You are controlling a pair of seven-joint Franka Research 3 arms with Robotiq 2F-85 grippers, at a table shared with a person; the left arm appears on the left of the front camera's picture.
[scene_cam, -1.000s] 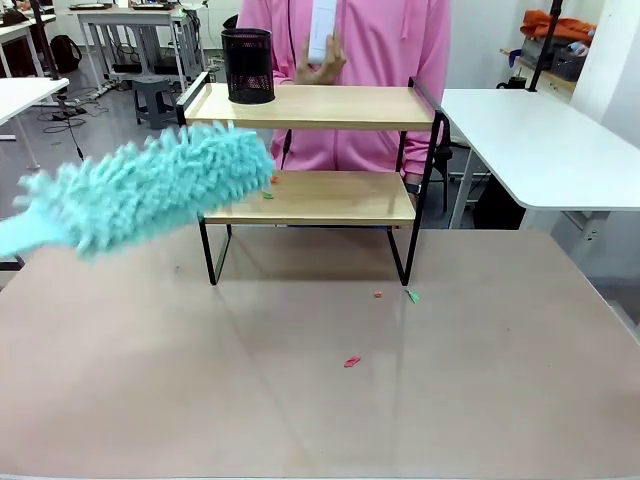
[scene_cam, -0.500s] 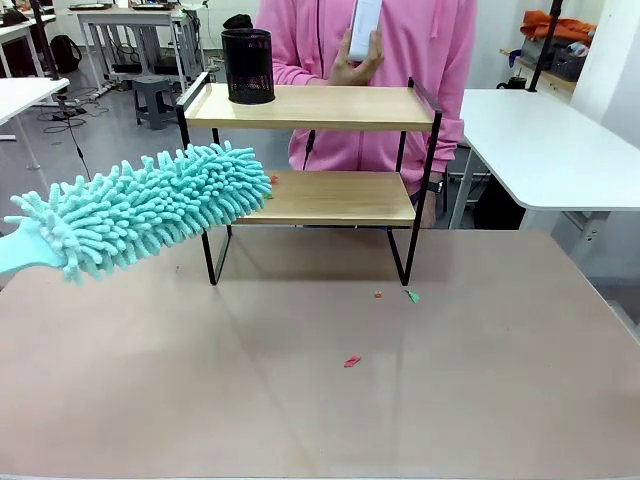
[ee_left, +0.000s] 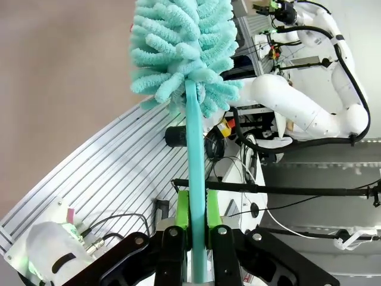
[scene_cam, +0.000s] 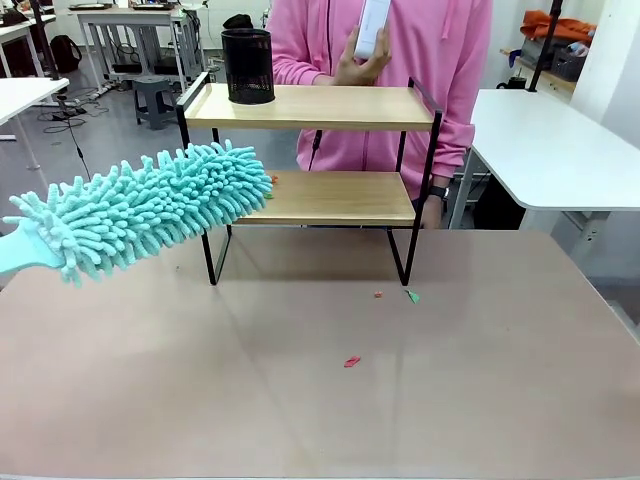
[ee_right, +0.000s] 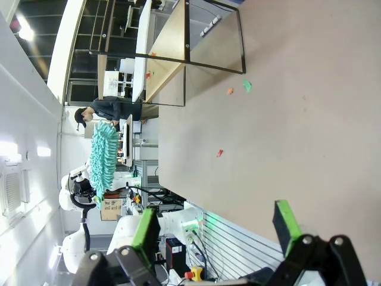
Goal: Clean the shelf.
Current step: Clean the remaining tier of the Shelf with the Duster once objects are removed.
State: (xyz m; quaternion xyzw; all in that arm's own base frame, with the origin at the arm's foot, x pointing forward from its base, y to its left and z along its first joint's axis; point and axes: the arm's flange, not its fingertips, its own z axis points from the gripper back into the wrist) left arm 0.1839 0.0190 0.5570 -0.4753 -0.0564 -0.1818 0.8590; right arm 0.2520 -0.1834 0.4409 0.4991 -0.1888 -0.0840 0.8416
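Shelf [scene_cam: 320, 106] is standing at the far middle of the surface [scene_cam: 300, 420], upright on its black legs, two wood boards one above the other. A black mesh cup [scene_cam: 247, 66] is sitting on the top board at its L end.

L pincer [ee_left: 197, 210] is pinching the teal handle of a fluffy duster [ee_left: 184, 47], green pads pressing on both sides of the stick. In the front view the duster [scene_cam: 150, 210] is hanging in the air to the L of the shelf, slanting up toward the R, w/ its tip reaching the L end of the lower board [scene_cam: 340, 197]. Can't tell if the fibres are touching the wood. A small orange scrap [scene_cam: 273, 180] is lying on that board right at the tip.

R pincer [ee_right: 215, 226] is spreading wide w/ nothing btwn its fingers, hovering over the near part of the surface. Its wrist view is taking in the shelf [ee_right: 169, 44] far off and the duster [ee_right: 102, 155] beyond the surface edge.

More scraps are lying on the surface in front of the shelf: an orange bit [scene_cam: 377, 294] and a green bit [scene_cam: 412, 296] just beside the near R leg, and a red bit [scene_cam: 352, 361] nearer the robot.

A person in a pink hoodie is standing behind the shelf, one hand [scene_cam: 358, 66] holding a white bottle [scene_cam: 372, 25] above the top board.
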